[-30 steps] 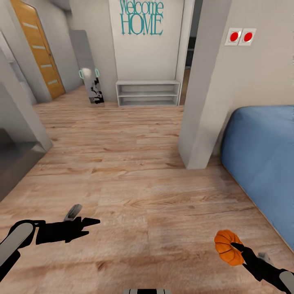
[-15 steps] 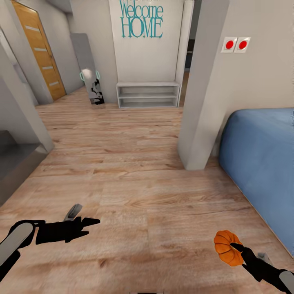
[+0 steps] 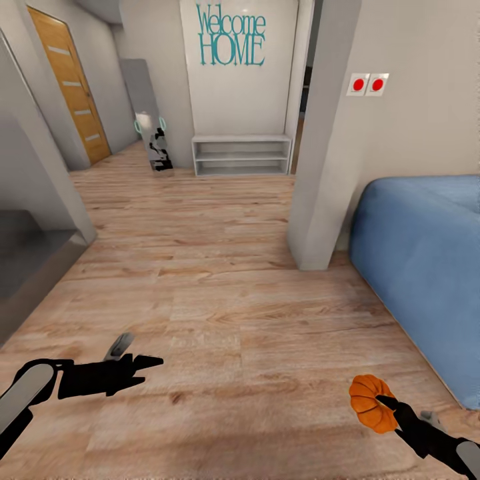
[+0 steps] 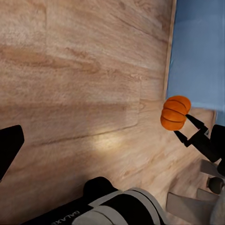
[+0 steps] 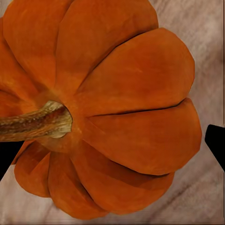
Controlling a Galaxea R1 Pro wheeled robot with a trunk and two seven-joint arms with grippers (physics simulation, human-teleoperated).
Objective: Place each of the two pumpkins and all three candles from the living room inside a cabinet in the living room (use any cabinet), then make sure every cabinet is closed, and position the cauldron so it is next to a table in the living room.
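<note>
A small bright-orange pumpkin [image 3: 365,399] hangs low over the wooden floor at the lower right of the head view, with my right gripper [image 3: 377,404] shut on it. The right wrist view looks onto the pumpkin [image 5: 117,117] from its stem side, with one black fingertip [image 5: 216,145] at each flank. The left wrist view also catches the pumpkin [image 4: 174,112] held by the right gripper [image 4: 186,129]. My left gripper [image 3: 150,368] floats over the floor at the lower left, open and holding nothing. The candles, cabinet, cauldron and table are out of view.
A blue sofa [image 3: 427,267] fills the right side, beside a grey wall pillar [image 3: 320,167]. A low white shelf unit [image 3: 241,155] stands against the far wall under a "Welcome HOME" sign. An orange door [image 3: 67,87] and a grey counter [image 3: 27,260] are on the left.
The whole picture has shifted, so the camera has moved: the pillar and sofa now sit further left. Both arms keep their pose, and the pumpkin stays in the right gripper.
</note>
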